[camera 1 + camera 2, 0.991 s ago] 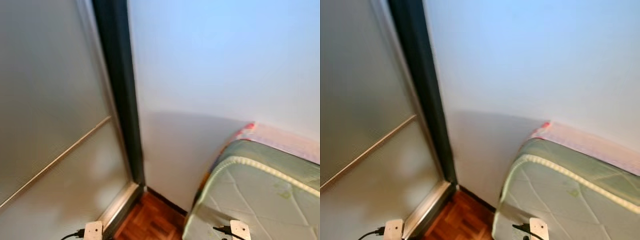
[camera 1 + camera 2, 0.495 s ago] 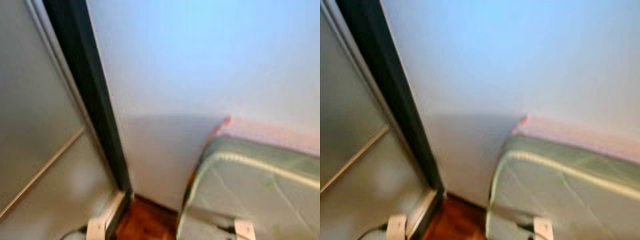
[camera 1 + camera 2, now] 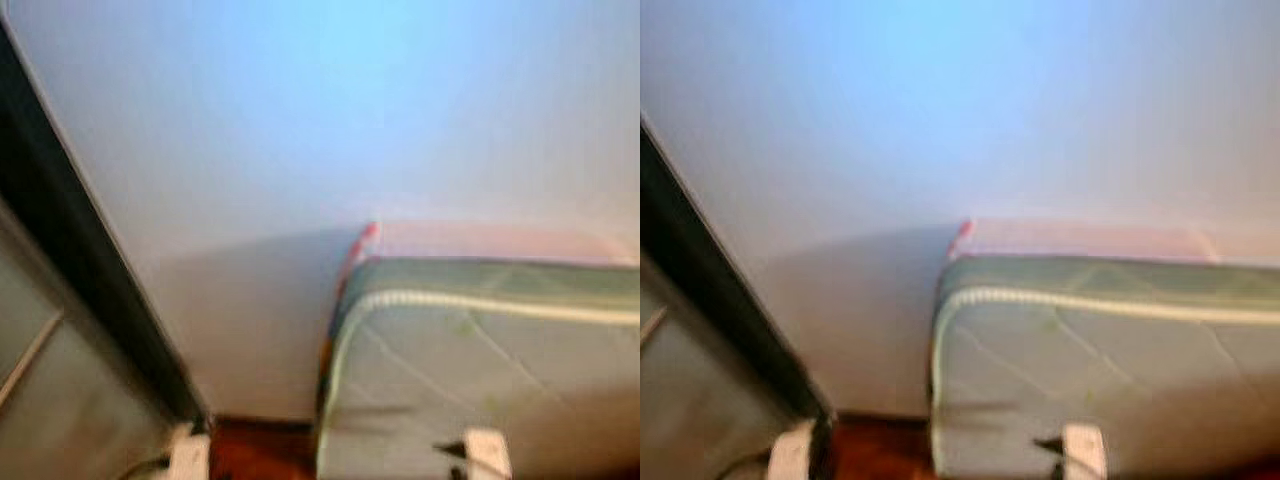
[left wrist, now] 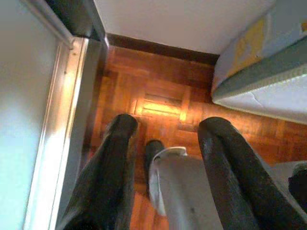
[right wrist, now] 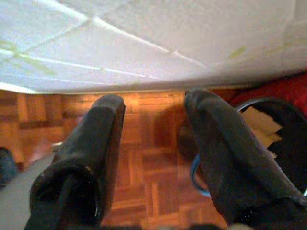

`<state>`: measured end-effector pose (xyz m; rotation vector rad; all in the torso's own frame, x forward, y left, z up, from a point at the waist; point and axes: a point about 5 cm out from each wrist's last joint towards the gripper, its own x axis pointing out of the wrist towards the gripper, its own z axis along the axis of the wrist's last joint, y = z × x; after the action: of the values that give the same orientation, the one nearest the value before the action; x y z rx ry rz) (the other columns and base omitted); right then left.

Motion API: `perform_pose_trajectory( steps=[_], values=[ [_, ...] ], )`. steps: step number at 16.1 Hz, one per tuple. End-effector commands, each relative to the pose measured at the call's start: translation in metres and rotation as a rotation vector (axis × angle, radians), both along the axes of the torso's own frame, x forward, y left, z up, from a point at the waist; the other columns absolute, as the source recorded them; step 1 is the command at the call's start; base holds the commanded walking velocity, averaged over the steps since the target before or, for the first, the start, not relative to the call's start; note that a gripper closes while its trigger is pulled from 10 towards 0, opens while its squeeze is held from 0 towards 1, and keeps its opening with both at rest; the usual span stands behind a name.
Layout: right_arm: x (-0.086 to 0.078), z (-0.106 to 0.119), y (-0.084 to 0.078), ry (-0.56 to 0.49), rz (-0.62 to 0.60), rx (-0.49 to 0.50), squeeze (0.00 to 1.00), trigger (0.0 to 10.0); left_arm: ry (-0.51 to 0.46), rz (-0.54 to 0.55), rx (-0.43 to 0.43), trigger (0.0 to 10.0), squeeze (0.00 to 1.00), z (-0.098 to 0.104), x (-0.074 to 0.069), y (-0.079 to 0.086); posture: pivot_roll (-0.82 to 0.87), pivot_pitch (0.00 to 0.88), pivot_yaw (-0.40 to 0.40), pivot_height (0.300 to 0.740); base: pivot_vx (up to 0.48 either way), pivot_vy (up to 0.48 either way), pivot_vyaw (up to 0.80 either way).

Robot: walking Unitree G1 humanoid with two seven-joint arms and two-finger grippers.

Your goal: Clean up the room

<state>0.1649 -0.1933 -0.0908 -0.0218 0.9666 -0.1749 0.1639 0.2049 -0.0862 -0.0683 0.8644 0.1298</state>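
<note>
My left gripper (image 4: 169, 125) hangs open over bare parquet floor (image 4: 158, 96), close to a sliding door's metal track (image 4: 67, 105); nothing is between its fingers. My right gripper (image 5: 154, 101) also hangs open over the parquet, just beside the edge of a white quilted mattress (image 5: 144, 43). Next to its finger sits a round blue-rimmed container (image 5: 254, 125) with pale paper-like pieces inside, and something red (image 5: 273, 86) lies behind it. In the blurred head views the mattress (image 3: 480, 350) lies against a white wall (image 3: 330, 120).
A dark door frame (image 3: 70, 290) with a frosted panel stands at the left. A narrow strip of parquet (image 3: 260, 450) runs between door and mattress. A dark skirting board (image 4: 158, 48) lines the wall. My own grey leg (image 4: 187, 196) shows below the left gripper.
The whole picture has slid left, so the camera has turned right: the door frame is now at the left edge and more of the mattress is in view. Blur has grown.
</note>
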Motion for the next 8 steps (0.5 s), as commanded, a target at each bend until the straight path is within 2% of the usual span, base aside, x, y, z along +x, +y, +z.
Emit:
perform_pose_trajectory(
  steps=[1,8],
  values=[
    [-0.0077,-0.0046,0.0131,0.023,0.040,0.222,0.00,10.0,0.141,-0.149,0.017,10.0,0.00,-0.0021,-0.0079,0.0188,-0.01,0.000,0.010,0.740,0.000,0.000,-0.77],
    [-0.0074,-0.0046,0.0142,0.024,0.041,0.225,0.00,10.0,0.154,-0.143,0.025,10.0,0.00,-0.0017,-0.0110,0.0265,-0.01,0.000,0.011,0.740,0.000,0.000,-0.77]
  ],
)
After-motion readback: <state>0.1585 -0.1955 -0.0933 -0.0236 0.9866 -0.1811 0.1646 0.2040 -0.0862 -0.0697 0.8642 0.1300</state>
